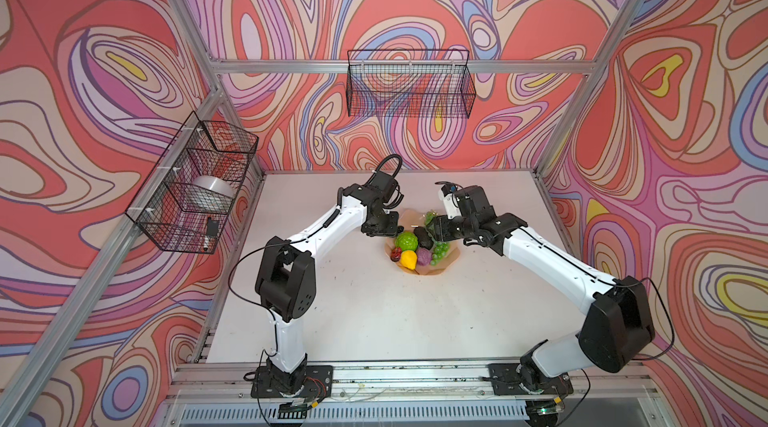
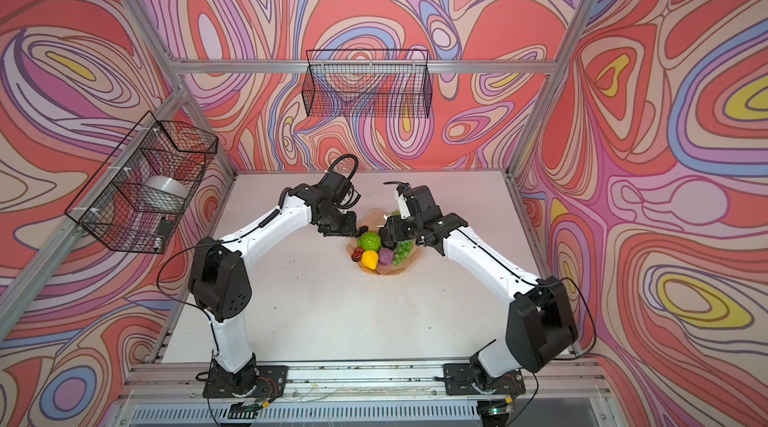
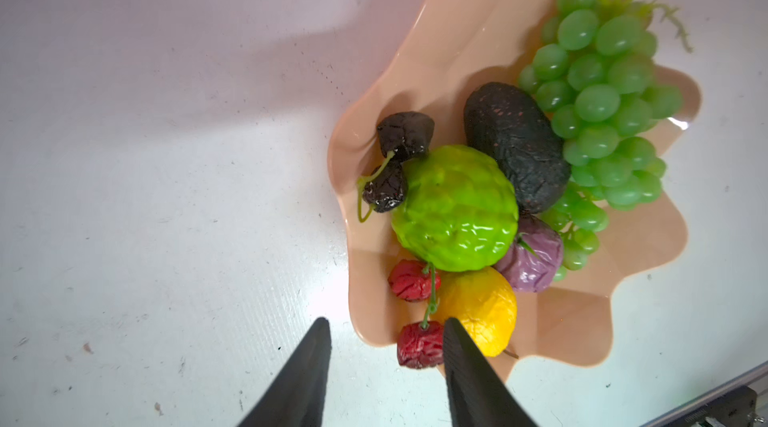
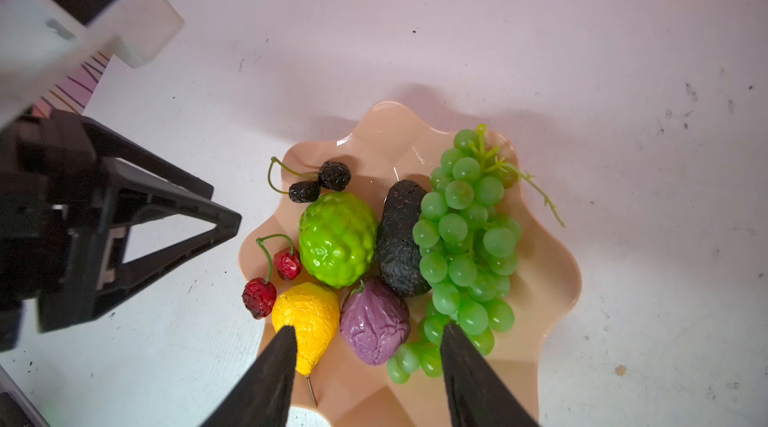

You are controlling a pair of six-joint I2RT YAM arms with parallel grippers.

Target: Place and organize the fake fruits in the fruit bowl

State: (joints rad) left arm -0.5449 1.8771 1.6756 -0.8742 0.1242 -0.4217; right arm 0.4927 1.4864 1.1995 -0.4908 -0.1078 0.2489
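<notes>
Left claw [image 3: 386,323] and right claw [image 4: 368,328], jaws parted

Fake fruits [image 4: 336,238] lie clustered inside the scalloped peach bowl [image 4: 548,279].

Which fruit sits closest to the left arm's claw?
The red cherry pair: one cherry lies right beside the left gripper; the rest sit farther off.

On my rig: left arm [image 1: 320,229] and right arm [image 1: 552,258], white link shells, black joint housings, thin black cables [image 1: 390,156]. Black base plates [image 1: 322,377] at six o'clock. Left gripper [image 3: 386,321]: black, tapered, ribbed fingers [image 3: 469,375].
</notes>
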